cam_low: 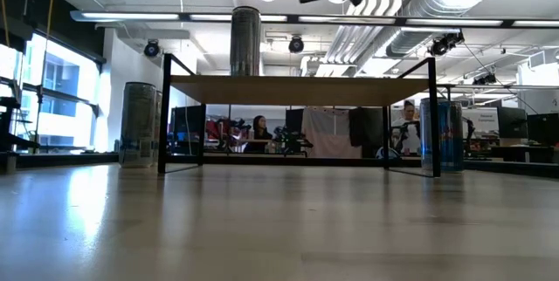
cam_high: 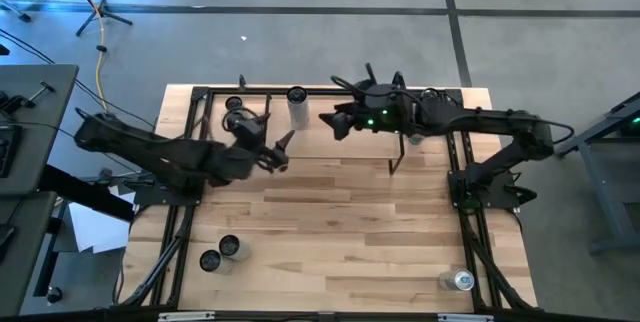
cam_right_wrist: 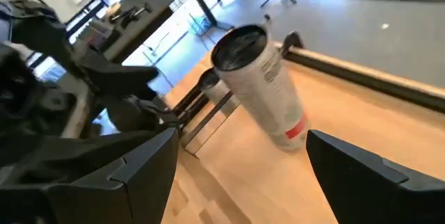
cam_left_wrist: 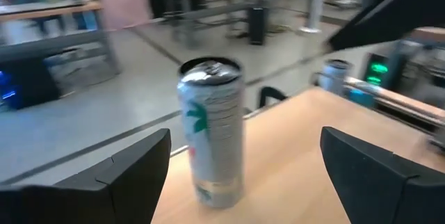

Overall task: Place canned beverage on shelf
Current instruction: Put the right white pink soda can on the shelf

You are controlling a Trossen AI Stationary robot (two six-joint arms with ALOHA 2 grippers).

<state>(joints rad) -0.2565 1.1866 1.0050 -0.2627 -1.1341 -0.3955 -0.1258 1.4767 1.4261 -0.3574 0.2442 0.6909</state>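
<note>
The can (cam_high: 297,107) stands upright on the shelf (cam_low: 297,89) at its far edge (placing looks done). The left claw (cam_high: 280,150) and right claw (cam_high: 335,122) hover spread and empty either side, near enough to steady it.

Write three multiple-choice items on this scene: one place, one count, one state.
1. The tall can stands:
A. under the shelf
B. on the shelf
C. in the right claw

2. Cans in the table corner on the left arm's side, far from the shelf:
A. none
B. two
C. five

3. The left claw is:
A. open, empty
B. shut on a can
C. shut, empty

Key:
1 B: the tall can rests on the shelf top.
2 B: the corner cans stand as a pair.
3 A: the left claw has spread fingers with nothing between them.
</note>
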